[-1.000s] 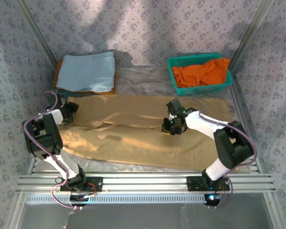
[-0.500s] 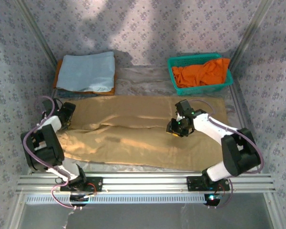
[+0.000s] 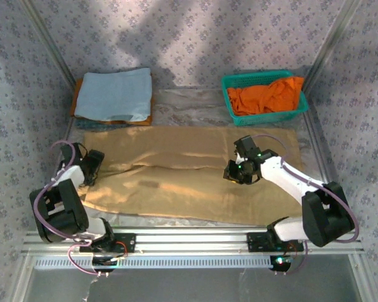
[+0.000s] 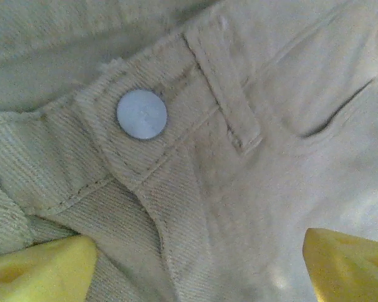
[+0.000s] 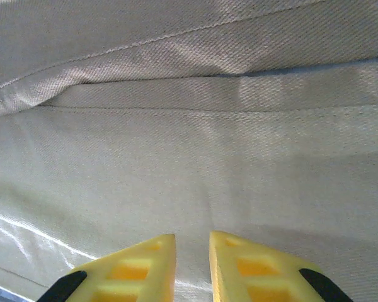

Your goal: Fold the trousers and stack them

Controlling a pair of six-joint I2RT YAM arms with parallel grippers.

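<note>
The long tan cloth trousers (image 3: 176, 179) lie flat across the table, waist at the left and legs to the right, probably so they can be folded along their length. The left gripper (image 4: 198, 264) stands wide open over the waistband, near the pale round button (image 4: 142, 114). The right gripper (image 5: 192, 251) is almost closed above a leg, with no cloth between its fingers. The far edge lies just beside the light blue folded cloth (image 3: 113, 94). The green plastic basket (image 3: 230, 94) stands a little apart.
</note>
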